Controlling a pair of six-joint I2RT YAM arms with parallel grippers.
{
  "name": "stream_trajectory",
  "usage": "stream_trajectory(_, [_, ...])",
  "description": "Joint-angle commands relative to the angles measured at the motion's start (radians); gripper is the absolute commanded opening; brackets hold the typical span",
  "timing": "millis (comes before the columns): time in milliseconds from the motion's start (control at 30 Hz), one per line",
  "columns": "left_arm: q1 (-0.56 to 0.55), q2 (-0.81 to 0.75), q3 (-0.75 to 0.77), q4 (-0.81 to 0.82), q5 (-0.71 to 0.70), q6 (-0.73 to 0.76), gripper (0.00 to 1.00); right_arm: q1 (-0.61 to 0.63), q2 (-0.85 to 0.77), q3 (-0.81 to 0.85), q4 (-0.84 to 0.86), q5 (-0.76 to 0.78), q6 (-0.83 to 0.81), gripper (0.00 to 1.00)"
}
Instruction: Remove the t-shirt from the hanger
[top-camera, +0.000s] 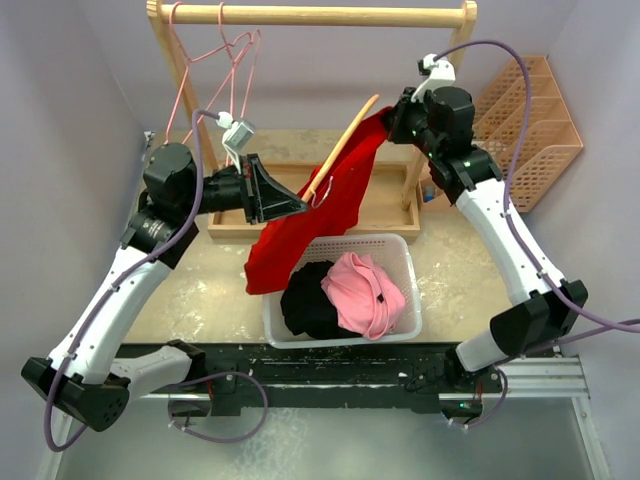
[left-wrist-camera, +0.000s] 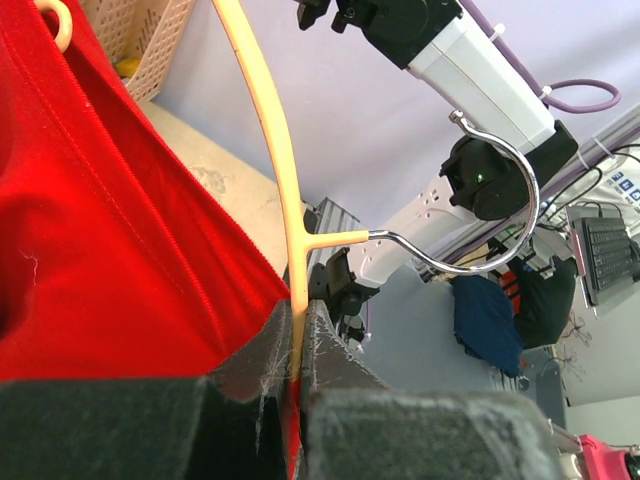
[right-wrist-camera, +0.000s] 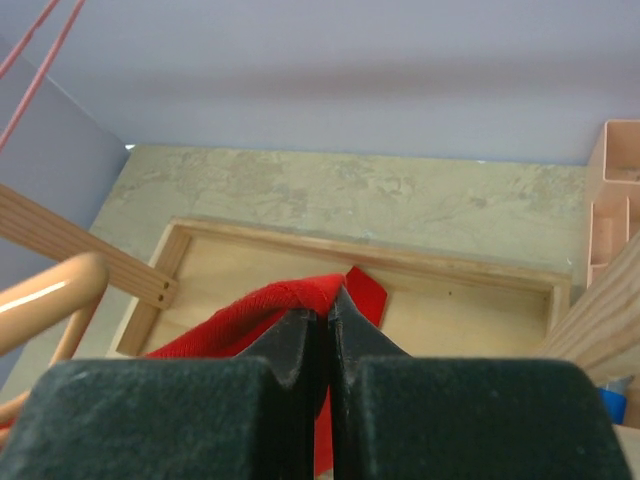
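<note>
The shirt (top-camera: 290, 240) hangs as a long red drape above and behind the basket (top-camera: 412, 290). Its low end drops past the basket's back-left corner, and its high end is lifted up behind the back-right corner. Along the upper part of the cloth lies the hanger (top-camera: 345, 140), held in the air behind the basket and off the rack (top-camera: 320, 15).

This looks like the pulling-off step, with one arm steadying the hanger while the other draws the cloth away from it. One hanger arm shows bare beside the fabric. Whether the other is inside the shirt cannot be told, so the job is probably only part done.

The next move likely calls for the right gripper (top-camera: 392, 122) to carry its edge of cloth farther from the hanger, along the hanger arm rather than across it so the neck opening slips free. The shirt could then go down toward the basket.

The left gripper (top-camera: 300, 203), above the basket's back-left, is clamped on the hanger just below its metal hook (left-wrist-camera: 500, 190). Red cloth bunches against the fingers (left-wrist-camera: 330, 345) on one side. The right gripper's fingers (right-wrist-camera: 290, 340) are pressed together on a fold of the shirt's edge, with no gap between them.
</note>
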Motion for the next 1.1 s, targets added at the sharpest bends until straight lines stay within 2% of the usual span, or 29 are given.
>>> stream_trajectory(0, [-0.007, -0.066, -0.011, 0.122, 0.133, -0.089, 0.0, -0.073, -0.084, -0.084, 0.135, 0.005, -0.028, 0.0])
stream_trajectory(133, [-0.007, -0.031, -0.026, 0.237, 0.04, -0.141, 0.0, 0.013, -0.191, -0.158, 0.175, -0.072, -0.054, 0.0])
stream_trajectory(233, [-0.01, 0.014, -0.052, 0.44, -0.015, -0.245, 0.0, 0.124, -0.235, -0.153, 0.134, -0.054, -0.11, 0.0])
stream_trajectory(333, [-0.019, 0.055, -0.05, 0.558, -0.078, -0.294, 0.0, 0.174, -0.27, -0.169, 0.119, -0.102, -0.109, 0.0])
stream_trajectory(700, [-0.064, 0.1, -0.006, 0.619, -0.321, -0.287, 0.0, 0.283, -0.332, -0.282, 0.105, -0.121, -0.117, 0.0])
stream_trajectory(833, [-0.063, 0.101, -0.008, 0.661, -0.432, -0.36, 0.0, 0.293, -0.344, -0.354, 0.104, -0.093, -0.106, 0.0])
stream_trajectory(1067, [-0.061, 0.199, 0.092, 0.698, -0.451, -0.513, 0.0, 0.3, -0.402, -0.462, 0.103, -0.029, -0.077, 0.0])
